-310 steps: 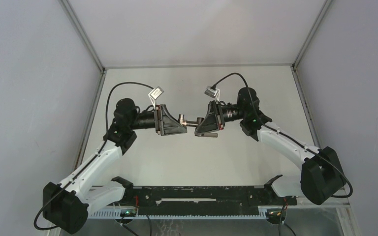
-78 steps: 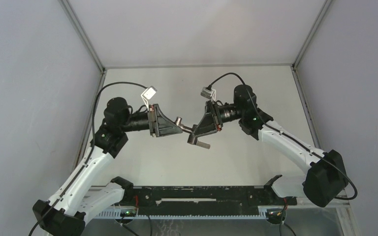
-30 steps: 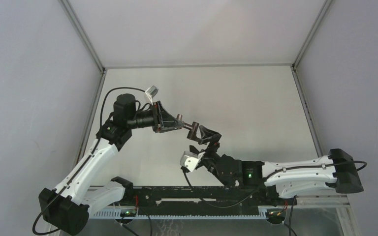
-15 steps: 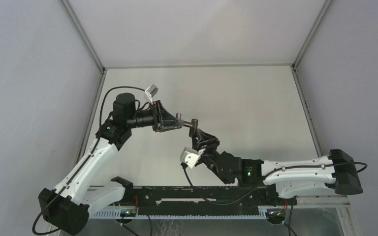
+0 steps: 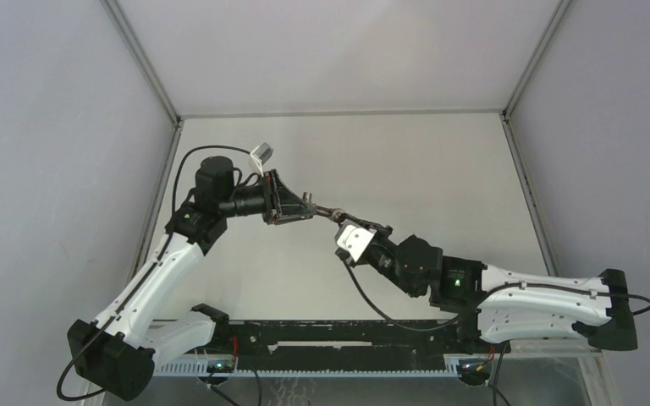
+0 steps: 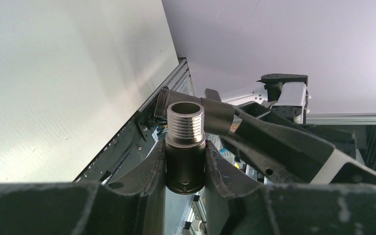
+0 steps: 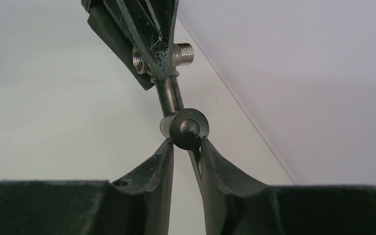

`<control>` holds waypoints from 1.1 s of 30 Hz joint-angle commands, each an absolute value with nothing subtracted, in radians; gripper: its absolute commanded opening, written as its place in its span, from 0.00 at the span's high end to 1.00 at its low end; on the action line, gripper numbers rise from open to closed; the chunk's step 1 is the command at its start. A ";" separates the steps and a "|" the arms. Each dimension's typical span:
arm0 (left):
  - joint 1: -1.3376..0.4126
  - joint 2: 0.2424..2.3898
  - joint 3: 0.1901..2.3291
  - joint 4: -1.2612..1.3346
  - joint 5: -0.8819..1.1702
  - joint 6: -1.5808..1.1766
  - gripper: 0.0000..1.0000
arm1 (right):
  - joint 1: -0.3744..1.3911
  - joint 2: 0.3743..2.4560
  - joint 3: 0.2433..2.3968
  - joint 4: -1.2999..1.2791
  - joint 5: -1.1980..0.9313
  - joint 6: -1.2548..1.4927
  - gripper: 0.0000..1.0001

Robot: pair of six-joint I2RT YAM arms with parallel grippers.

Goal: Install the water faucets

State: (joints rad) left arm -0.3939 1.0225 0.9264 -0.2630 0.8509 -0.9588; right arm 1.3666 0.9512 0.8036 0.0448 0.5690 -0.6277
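The water faucet assembly is held above the table between both grippers. My left gripper (image 5: 298, 208) (image 6: 185, 155) is shut on the dark fitting body (image 6: 185, 161), whose silvery threaded end (image 6: 186, 116) points up. The dark tap piece (image 5: 325, 211) (image 6: 214, 113) crosses just behind it. In the right wrist view my right gripper (image 7: 186, 145) is partly open at the tap's round head (image 7: 186, 127), with the thin lever (image 7: 194, 159) between the fingers. The tap's stem (image 7: 170, 95) runs up into the left gripper's fingers (image 7: 147, 34), beside silvery threaded ends (image 7: 183, 53). From above, the right gripper (image 5: 347, 222) meets the tap from the lower right.
The pale table (image 5: 440, 169) is walled by grey panels with metal corner posts (image 5: 526, 76). A black rail (image 5: 338, 334) runs along the near edge between the arm bases. The right arm (image 5: 525, 296) lies low across the near right.
My right arm has swung round and rolled its wrist, keeping its gripper at the tap. The left arm has hardly moved and keeps its grip.
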 commanded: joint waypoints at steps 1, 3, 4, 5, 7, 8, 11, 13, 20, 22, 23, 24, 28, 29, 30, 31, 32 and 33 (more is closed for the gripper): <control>-0.394 1.019 0.998 -0.238 0.911 -0.930 1.00 | 1.303 0.909 0.882 -0.055 0.398 -0.468 0.69; -0.396 1.024 0.999 -0.244 0.914 -0.924 1.00 | 1.273 0.908 0.895 -0.078 0.342 -0.425 0.71; -0.397 1.024 1.000 -0.244 0.915 -0.921 1.00 | 1.255 0.913 0.903 -0.090 0.303 -0.408 0.71; -0.399 1.025 1.003 -0.244 0.917 -0.917 1.00 | 1.236 0.920 0.919 -0.106 0.262 -0.381 0.72; -0.405 1.029 1.012 -0.244 0.921 -0.907 1.00 | 1.177 0.944 0.958 -0.161 0.159 -0.309 0.72; -0.412 1.031 1.017 -0.245 0.925 -0.904 1.00 | 1.139 0.960 0.980 -0.174 0.104 -0.268 0.72; -0.427 1.029 1.030 -0.259 0.929 -0.887 1.00 | 1.073 0.990 1.004 -0.192 0.078 -0.194 0.73; -0.436 1.027 1.034 -0.270 0.931 -0.874 1.00 | 1.047 1.009 1.016 -0.203 0.082 -0.156 0.73; -0.457 1.022 1.045 -0.304 0.929 -0.842 1.00 | 0.952 1.047 1.068 -0.259 0.029 -0.047 0.73; -0.457 1.019 1.045 -0.309 0.924 -0.842 1.00 | 0.926 1.015 1.070 -0.262 0.012 -0.032 0.63; -0.457 1.017 1.046 -0.310 0.923 -0.841 1.00 | 0.919 0.994 1.071 -0.262 0.011 -0.031 0.58; -0.457 1.017 1.048 -0.310 0.925 -0.840 1.00 | 0.918 0.974 1.071 -0.265 0.010 -0.031 0.50; -0.457 1.014 1.054 -0.310 0.923 -0.841 1.00 | 0.917 0.909 1.049 -0.284 -0.040 -0.076 0.31; -0.458 1.015 1.055 -0.310 0.921 -0.841 1.00 | 0.917 0.893 1.025 -0.271 -0.057 -0.084 0.27; -0.459 1.015 1.054 -0.310 0.920 -0.841 1.00 | 0.918 0.874 0.996 -0.247 -0.073 -0.088 0.24; -0.459 1.016 1.054 -0.311 0.919 -0.841 1.00 | 0.918 0.850 0.963 -0.203 -0.093 -0.080 0.19; -0.459 1.017 1.055 -0.310 0.920 -0.842 1.00 | 0.918 0.833 0.925 -0.171 -0.119 -0.064 0.15; -0.460 1.016 1.053 -0.310 0.919 -0.842 1.00 | 0.917 0.820 0.904 -0.143 -0.141 -0.045 0.12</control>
State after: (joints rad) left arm -0.4541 1.0447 0.9634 -0.3565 0.8921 -0.8547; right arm 0.9184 0.8768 0.9848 -0.2592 -0.0383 -0.0723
